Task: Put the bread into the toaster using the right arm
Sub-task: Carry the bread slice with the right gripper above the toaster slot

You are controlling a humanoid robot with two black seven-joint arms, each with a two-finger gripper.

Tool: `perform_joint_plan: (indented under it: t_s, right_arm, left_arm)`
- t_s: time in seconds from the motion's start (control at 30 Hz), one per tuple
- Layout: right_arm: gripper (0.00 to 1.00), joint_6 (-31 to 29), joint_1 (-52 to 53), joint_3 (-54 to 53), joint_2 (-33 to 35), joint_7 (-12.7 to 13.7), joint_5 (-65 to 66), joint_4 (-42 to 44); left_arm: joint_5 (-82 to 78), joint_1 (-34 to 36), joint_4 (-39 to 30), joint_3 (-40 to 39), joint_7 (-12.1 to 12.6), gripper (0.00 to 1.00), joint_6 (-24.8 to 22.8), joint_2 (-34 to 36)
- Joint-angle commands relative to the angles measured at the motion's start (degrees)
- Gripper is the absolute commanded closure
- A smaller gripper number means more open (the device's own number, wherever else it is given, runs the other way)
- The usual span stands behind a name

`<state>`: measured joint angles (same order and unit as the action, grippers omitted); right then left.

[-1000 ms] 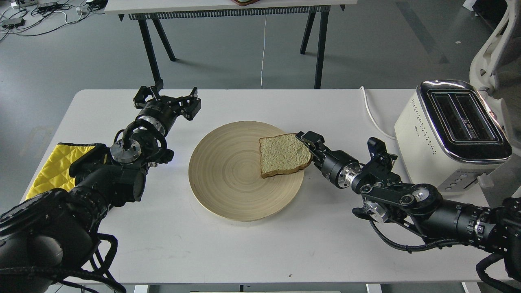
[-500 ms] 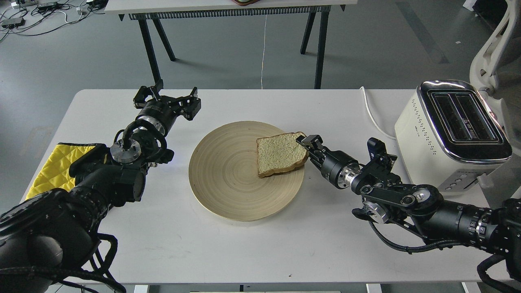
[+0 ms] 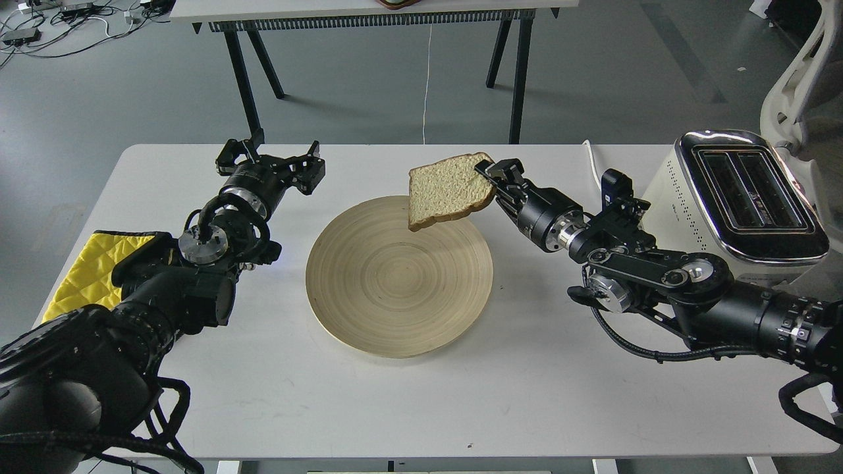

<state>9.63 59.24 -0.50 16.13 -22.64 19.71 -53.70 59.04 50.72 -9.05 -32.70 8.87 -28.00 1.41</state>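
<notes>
My right gripper is shut on the right edge of the bread, a pale tan slice with a brown crust. It holds the slice in the air above the far rim of the round wooden plate. The cream-white toaster with a chrome top and two black slots stands at the table's right edge, behind the right arm. My left gripper is open and empty at the far left of the table.
A yellow quilted cloth lies at the table's left edge under my left arm. The toaster's white cord runs across the table behind the right arm. A white chair stands behind the toaster. Another table's black legs stand behind.
My right gripper has lifted the bread off the plate, up and away from me. The left arm has not moved.
</notes>
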Motion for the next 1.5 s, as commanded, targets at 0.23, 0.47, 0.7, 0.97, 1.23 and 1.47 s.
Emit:
perform_joint_plan:
  t_s: [0.23, 0.47, 0.7, 0.97, 1.23, 1.47]
  right_arm:
    - [0.97, 2.50, 18.97, 11.47, 15.40, 1.72, -0.20, -4.22]
    - [0.97, 2.67, 27.94, 24.74, 31.65, 1.54, 4.88, -10.36]
    - [0.97, 2.59, 30.50, 30.03, 46.08, 1.98, 14.99, -18.63]
    - [0.96, 2.23, 30.41, 31.44, 56.11, 3.74, 20.19, -22.94]
    - [0.96, 2.23, 28.74, 34.08, 56.91, 4.09, 21.86, -23.29]
    - [0.96, 2.67, 25.23, 33.81, 56.12, 3.91, 22.04, -23.12]
  left_arm:
    - [-0.06, 0.00, 0.00, 0.00, 0.01, 0.00, 0.00, 0.00]
    - [0.02, 0.00, 0.00, 0.00, 0.01, 0.00, 0.00, 0.00]
    - [0.02, 0.00, 0.00, 0.00, -0.08, 0.00, 0.00, 0.00]
    - [0.02, 0.00, 0.00, 0.00, 0.01, 0.00, 0.00, 0.00]
    - [0.02, 0.00, 0.00, 0.00, 0.01, 0.00, 0.00, 0.00]
    - [0.02, 0.00, 0.00, 0.00, 0.01, 0.00, 0.00, 0.00]
